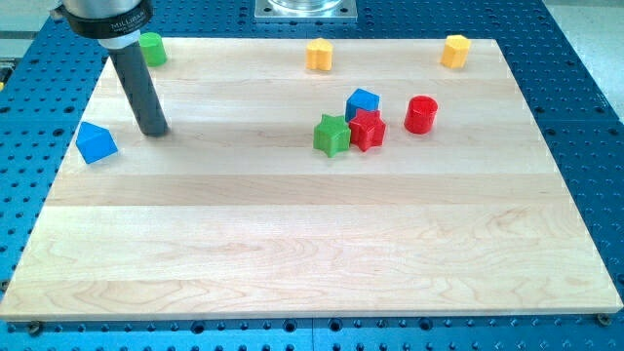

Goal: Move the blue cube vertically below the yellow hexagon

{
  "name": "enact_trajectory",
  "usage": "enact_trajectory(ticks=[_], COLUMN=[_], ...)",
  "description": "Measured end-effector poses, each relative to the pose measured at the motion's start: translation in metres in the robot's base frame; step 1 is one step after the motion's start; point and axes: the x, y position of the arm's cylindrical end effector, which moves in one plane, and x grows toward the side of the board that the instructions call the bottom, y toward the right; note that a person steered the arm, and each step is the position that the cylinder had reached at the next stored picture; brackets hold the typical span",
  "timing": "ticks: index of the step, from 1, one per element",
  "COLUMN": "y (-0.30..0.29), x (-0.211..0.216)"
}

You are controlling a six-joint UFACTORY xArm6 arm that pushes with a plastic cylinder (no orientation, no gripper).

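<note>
Broadly, the wooden worktop [312, 263] fills the view, and my rod stands on its left part with my tip [154, 130] resting on the wood. There are no jaws to speak of here, only that blunt end. Two blue blocks show: one [96, 142] lies just to the view's left of my tip and slightly lower, looking more wedge-like; the blue cube [363, 101] sits well to the view's right, touching the red star [368, 130] beside the green star [331, 135]. Two yellow blocks sit along the top edge; the yellow hexagon [455, 50] seems the right-hand one, the other [319, 55] being nearer the middle. The cube probably needs pushing rightward.
</note>
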Motion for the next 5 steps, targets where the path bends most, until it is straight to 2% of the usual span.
enact_trajectory(ticks=[1, 2, 3, 5], y=[0.009, 0.074, 0.187, 0.287], x=[0.0, -0.023, -0.044, -0.044])
